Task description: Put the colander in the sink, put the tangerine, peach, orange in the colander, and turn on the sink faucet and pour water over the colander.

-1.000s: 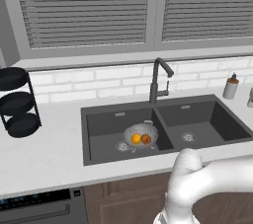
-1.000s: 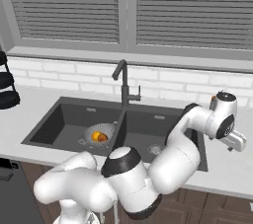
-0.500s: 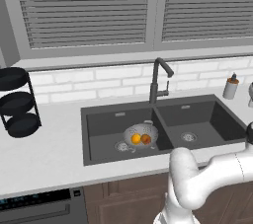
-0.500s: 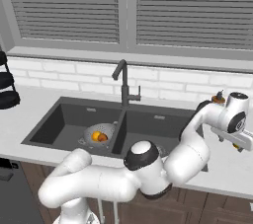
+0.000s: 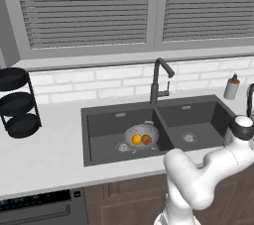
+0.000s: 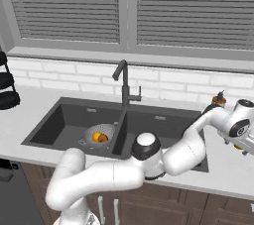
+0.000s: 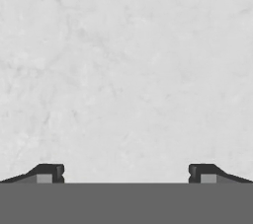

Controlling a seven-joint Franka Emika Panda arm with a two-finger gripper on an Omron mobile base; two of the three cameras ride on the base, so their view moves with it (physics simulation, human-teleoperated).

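Two fruits loaded, third waiting

The colander [image 5: 141, 137] is sitting in the sink [image 5: 99, 125] holding orange fruit; the gripper [image 7: 126, 172] is hovering over bare worktop [image 7: 123, 70], jaws wide and empty, probably needing to reach the remaining fruit.

The silver-grey perforated colander [image 5: 141, 137] sits upright in the left basin of the dark grey double-basin sink [image 5: 99, 120], holding orange fruits [image 5: 136, 139], while the tall gooseneck sink faucet [image 5: 158, 81] stands behind the divider.
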